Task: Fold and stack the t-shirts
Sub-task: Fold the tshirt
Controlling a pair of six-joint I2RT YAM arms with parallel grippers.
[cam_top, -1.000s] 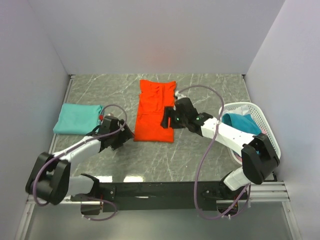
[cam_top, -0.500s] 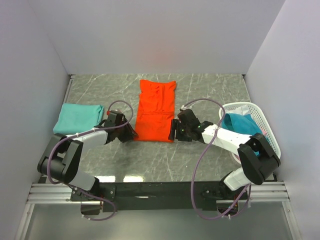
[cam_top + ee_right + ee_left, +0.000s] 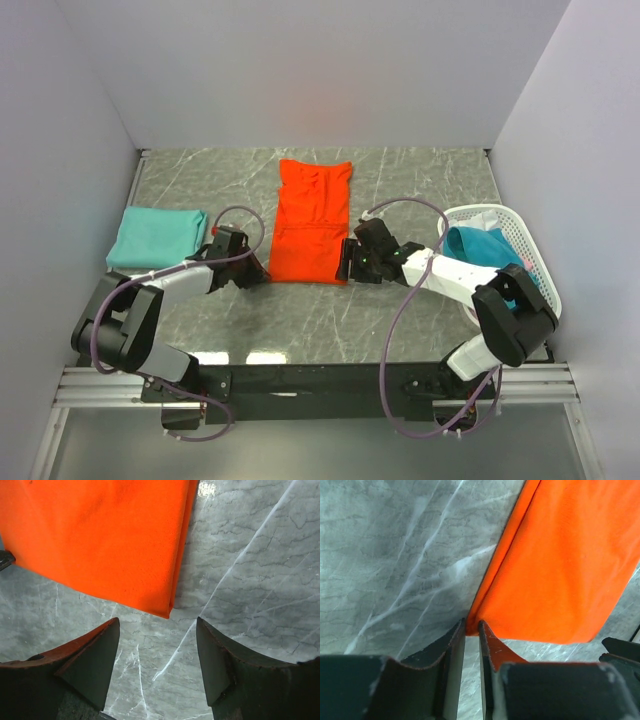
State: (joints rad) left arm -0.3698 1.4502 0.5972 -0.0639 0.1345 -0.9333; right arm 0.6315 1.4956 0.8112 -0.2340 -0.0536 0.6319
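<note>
Fingers (image 3: 447, 647) of my left gripper (image 3: 471, 625) pinched a corner of the bright orange-red cloth t-shirt (image 3: 560, 565) for folding. My right gripper (image 3: 158, 622) gaped, its corner just ahead.

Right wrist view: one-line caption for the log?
Open right gripper poised just short of the orange t-shirt's corner on the marbled table.

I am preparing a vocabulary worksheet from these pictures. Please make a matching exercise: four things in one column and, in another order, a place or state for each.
Things
1. left gripper
2. right gripper
3. folded teal t-shirt
4. white lattice basket

Places or states
a. at the right edge of the table, teal cloth inside
b. fingers wide apart, facing the near right corner of the orange t-shirt
c. lying flat on the left side of the table
d. fingers nearly together at the orange t-shirt's near left corner

Pairs: 1-d; 2-b; 3-c; 4-a
</note>
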